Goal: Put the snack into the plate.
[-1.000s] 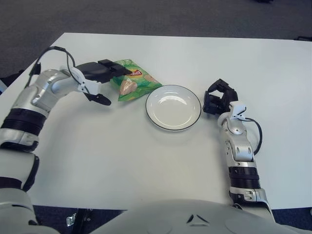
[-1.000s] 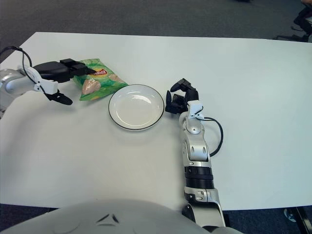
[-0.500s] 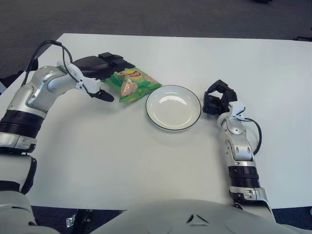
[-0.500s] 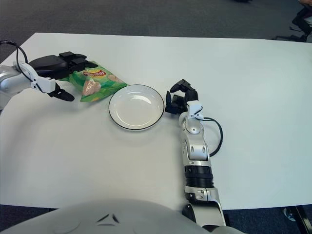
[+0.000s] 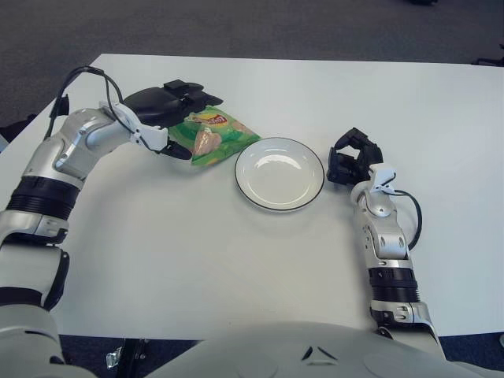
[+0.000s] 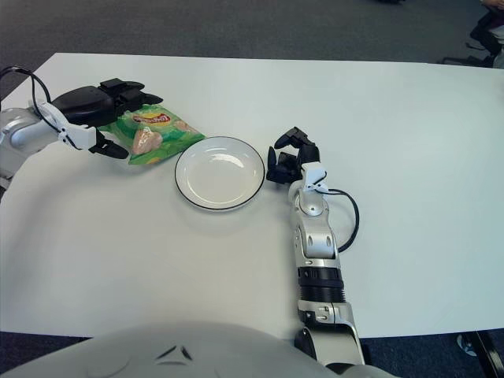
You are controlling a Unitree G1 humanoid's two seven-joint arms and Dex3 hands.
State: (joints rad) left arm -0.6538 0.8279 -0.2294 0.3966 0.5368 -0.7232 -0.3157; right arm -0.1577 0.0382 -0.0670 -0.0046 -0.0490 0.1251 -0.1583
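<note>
The snack [image 5: 214, 136] lies flat on the table [image 5: 236, 252], toward the far left corner, its near-right corner just beside the plate [image 5: 279, 172] rim, perhaps touching it. The plate is empty, so the whole carry is ahead of me.

What worries me most is the grip. My left hand [image 5: 169, 110] sits over the bag's left end with the fingers [image 5: 197, 93] reaching across its far edge and the thumb [image 5: 175, 151] low on the near side. The hand is partly spread, not clamped, and I cannot tell whether the fingers press the foil or only hang above it. A slick, puffed bag could squirt out toward the plate when I close, or I might catch only a corner and have it swing and drop short. If I slide it instead of lifting, it may nudge the plate toward my right hand [image 5: 352, 157].

That hand shows just right of the plate, fingers curled, holding nothing.
</note>
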